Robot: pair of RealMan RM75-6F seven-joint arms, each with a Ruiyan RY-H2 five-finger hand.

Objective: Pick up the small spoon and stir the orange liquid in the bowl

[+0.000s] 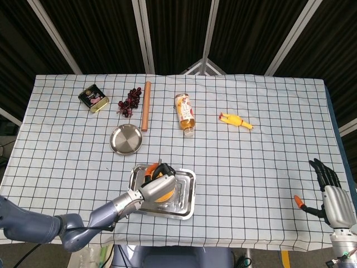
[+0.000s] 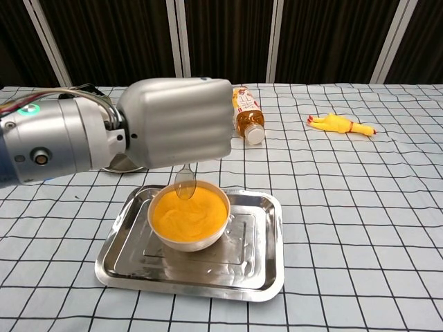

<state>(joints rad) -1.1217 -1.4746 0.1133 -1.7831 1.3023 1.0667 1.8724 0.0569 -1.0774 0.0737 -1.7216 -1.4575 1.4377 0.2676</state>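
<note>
In the chest view the left hand (image 2: 176, 123) fills the upper left of the frame, its fingers curled into a fist around the handle of the small spoon (image 2: 185, 185), which hangs down from under the hand. The spoon's clear bowl-end sits at the far rim of the bowl (image 2: 188, 238), tilted, and it is hard to tell whether it touches the orange liquid (image 2: 190, 213) or is just above it. The bowl stands on a shiny metal tray (image 2: 256, 263) in the lower centre of the frame. In the head view the same hand (image 1: 157, 183) lies over the bowl at the lower centre, hiding most of it, with the tray (image 1: 187, 198) showing round it. The right hand (image 1: 330, 192) is at the lower right edge of the head view, upright, fingers spread apart and holding nothing; its thumb has an orange tip. Across the upper part of the checked tablecloth (image 1: 268, 151) lie a tin (image 1: 93, 98), a bunch of dark grapes (image 1: 129, 101), a wooden rolling pin (image 1: 146, 105), a round metal plate (image 1: 126, 139), a bottle (image 1: 186, 113) on its side and a yellow rubber chicken (image 1: 236, 120).
</note>
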